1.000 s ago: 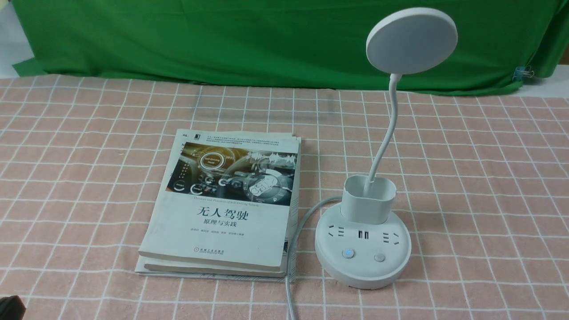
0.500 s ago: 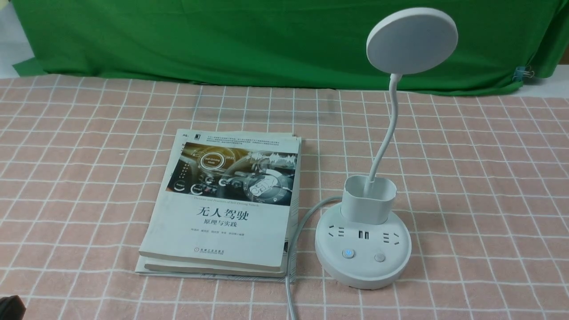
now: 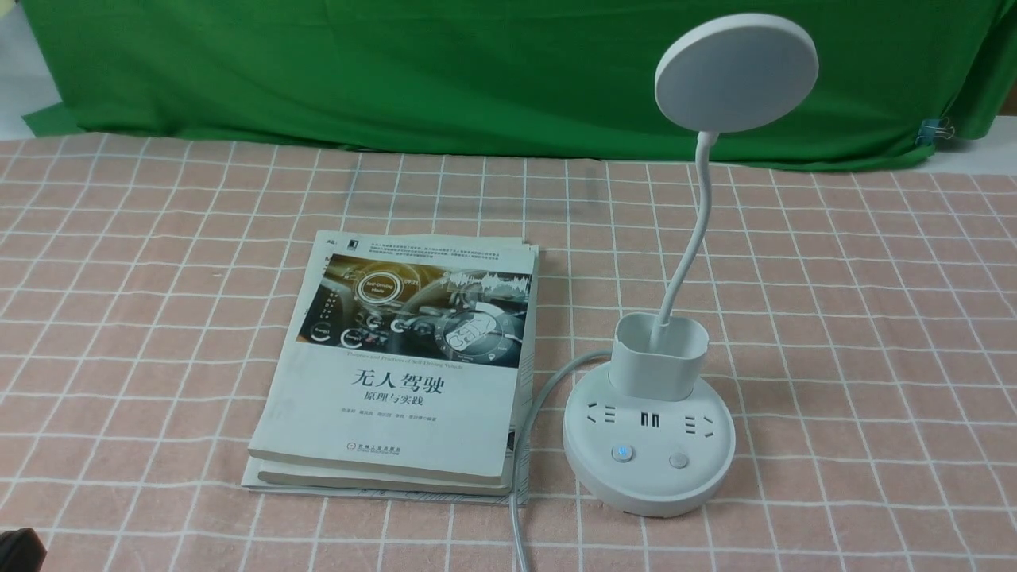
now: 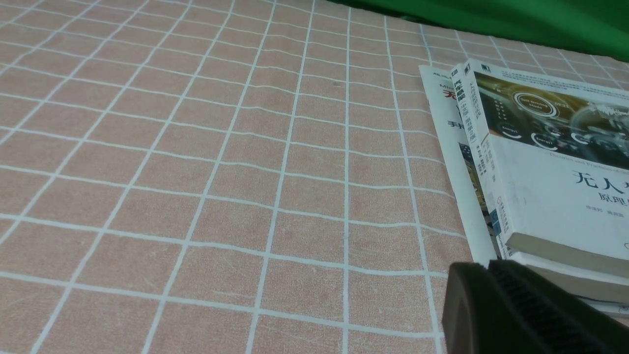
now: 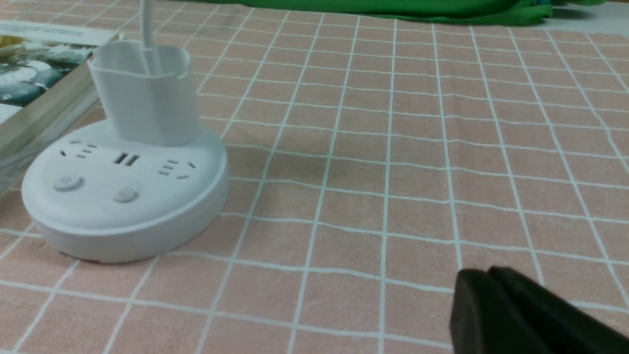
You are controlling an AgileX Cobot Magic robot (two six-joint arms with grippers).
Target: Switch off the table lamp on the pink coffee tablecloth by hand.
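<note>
The white table lamp [image 3: 649, 445] stands on the pink coffee tablecloth [image 3: 874, 318], right of centre, with its disc head [image 3: 736, 71] raised on a bendy neck. Its round base has two buttons; the left button [image 3: 622, 454] glows blue. The base also shows in the right wrist view [image 5: 123, 196]. My left gripper [image 4: 486, 268] is shut and empty beside a stack of books. Only a dark bit of it [image 3: 20, 548] shows at the front view's lower left corner. My right gripper [image 5: 484, 275] is shut and empty, low over the cloth to the right of the lamp base; it is out of the front view.
A stack of books [image 3: 405, 365] lies left of the lamp; it also shows in the left wrist view [image 4: 550, 162]. The lamp's grey cable [image 3: 520, 445] runs between books and base toward the front edge. A green cloth [image 3: 397, 71] hangs at the back.
</note>
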